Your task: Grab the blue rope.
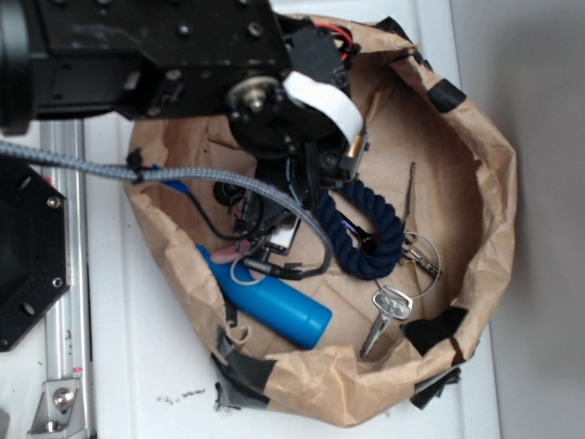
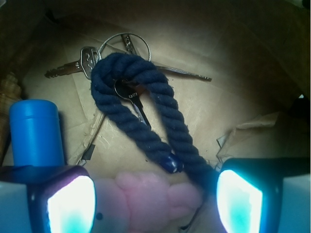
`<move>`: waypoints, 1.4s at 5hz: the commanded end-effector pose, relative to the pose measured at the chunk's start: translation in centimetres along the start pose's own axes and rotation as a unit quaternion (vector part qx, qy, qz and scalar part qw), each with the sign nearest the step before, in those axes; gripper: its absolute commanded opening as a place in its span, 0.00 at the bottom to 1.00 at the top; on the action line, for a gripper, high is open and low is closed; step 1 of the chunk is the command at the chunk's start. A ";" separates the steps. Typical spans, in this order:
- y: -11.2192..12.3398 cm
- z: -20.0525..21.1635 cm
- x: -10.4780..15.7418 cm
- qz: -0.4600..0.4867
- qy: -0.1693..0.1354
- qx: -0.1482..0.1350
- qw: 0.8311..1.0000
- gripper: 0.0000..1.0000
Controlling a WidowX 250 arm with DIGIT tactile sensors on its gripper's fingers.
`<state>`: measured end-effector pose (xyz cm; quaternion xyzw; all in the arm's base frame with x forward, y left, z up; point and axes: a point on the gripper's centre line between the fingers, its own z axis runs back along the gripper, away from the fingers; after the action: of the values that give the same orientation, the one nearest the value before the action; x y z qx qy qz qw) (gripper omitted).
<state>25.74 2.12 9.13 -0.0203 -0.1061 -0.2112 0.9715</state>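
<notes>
Navy twisted blue rope (image 2: 141, 104) lies looped over the keys (image 2: 92, 60), the wide-open, empty gripper (image 2: 154, 199) still short of it, not yet ready for closing.

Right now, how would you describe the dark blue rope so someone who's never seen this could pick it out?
Look inside the crumpled brown paper bag rolled down into a bowl. Toward its middle, right of the smooth bright blue cylindrical bottle, lies the thick dark navy twisted rope, bent into a loop over silver keys. Unlike the bottle it's soft and twisted; unlike the grey braided cable, it's navy.

Exterior evenly bright; wrist view dim-cornered, glowing blurred foreground.
</notes>
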 end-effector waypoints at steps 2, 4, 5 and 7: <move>0.8 -2.6 1.2 -0.042 -0.023 0.004 0.999 1.00; -0.7 -8.4 0.6 -0.116 0.033 -0.042 0.992 1.00; -1.6 -9.8 0.1 -0.127 0.055 -0.049 0.989 0.00; 1.3 -11.1 -0.1 -0.085 0.084 0.000 0.993 0.00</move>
<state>28.78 2.57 0.15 0.0067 -0.0372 -0.2946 0.9549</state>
